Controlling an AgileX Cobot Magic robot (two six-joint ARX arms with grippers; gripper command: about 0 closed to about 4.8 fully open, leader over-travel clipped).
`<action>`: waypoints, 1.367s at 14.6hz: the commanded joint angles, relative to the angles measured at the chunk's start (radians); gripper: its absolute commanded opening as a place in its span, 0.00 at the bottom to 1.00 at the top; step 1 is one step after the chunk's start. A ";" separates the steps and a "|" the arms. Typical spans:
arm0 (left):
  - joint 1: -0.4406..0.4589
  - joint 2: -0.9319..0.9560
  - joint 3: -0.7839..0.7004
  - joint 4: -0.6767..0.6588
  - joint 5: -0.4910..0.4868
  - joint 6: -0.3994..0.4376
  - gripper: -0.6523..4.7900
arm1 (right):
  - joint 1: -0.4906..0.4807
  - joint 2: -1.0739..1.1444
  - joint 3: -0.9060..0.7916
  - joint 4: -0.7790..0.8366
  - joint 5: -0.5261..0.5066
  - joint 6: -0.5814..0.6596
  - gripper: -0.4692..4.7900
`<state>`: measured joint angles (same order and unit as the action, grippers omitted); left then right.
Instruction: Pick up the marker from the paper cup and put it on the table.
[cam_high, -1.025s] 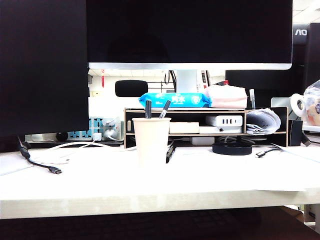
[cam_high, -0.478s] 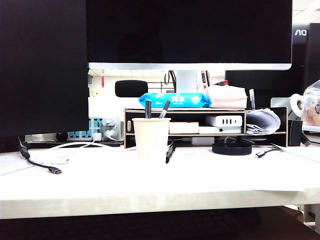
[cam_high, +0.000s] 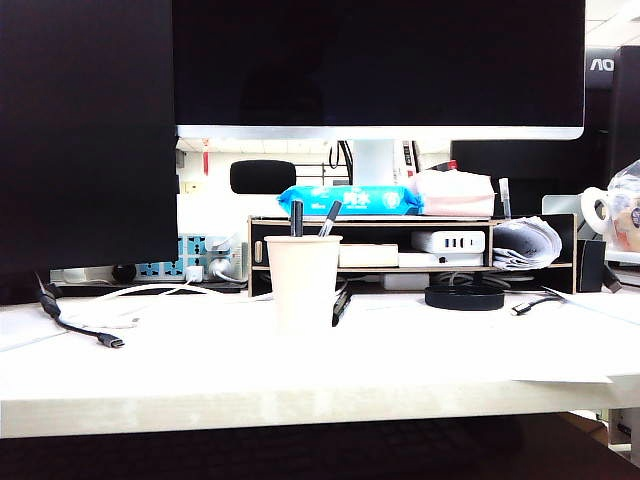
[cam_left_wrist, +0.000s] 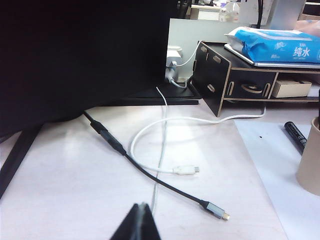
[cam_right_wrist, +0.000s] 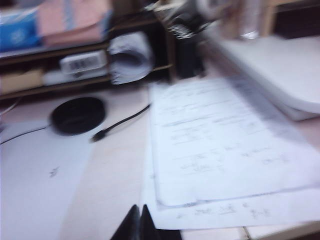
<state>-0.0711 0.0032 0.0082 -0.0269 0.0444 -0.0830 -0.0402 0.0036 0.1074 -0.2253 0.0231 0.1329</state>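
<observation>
The marker (cam_high: 341, 303) is seen lying flat on the tabletop (cam_high: 300, 370), just behind and beside the paper cup (cam_high: 302, 282), which stands upright and from which two dark pens (cam_high: 297, 217) protrude; in the left wrist view the marker (cam_left_wrist: 296, 135) is found close beside the cup (cam_left_wrist: 311, 160) and apart from it. The left gripper (cam_left_wrist: 140, 224) is shown clenched with nothing between its fingertips, above a black cable (cam_left_wrist: 150, 176) and a white cable (cam_left_wrist: 170, 150) near the wooden shelf riser (cam_left_wrist: 215, 80). The right gripper (cam_right_wrist: 138, 223) is likewise closed and empty, held over printed papers (cam_right_wrist: 220, 145) near a black round pad (cam_right_wrist: 78, 114), well apart from the cup.
</observation>
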 joint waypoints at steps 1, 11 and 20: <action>0.000 0.000 0.001 0.006 0.003 -0.003 0.11 | -0.003 0.000 -0.047 0.109 -0.003 0.026 0.08; 0.000 0.000 0.001 0.006 0.003 -0.003 0.11 | 0.071 0.000 -0.098 0.185 -0.024 -0.010 0.08; 0.000 0.000 0.001 0.006 0.003 -0.003 0.11 | 0.082 0.000 -0.098 0.185 -0.024 -0.030 0.08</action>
<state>-0.0711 0.0032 0.0082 -0.0269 0.0444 -0.0830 0.0399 0.0036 0.0116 -0.0601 -0.0006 0.1074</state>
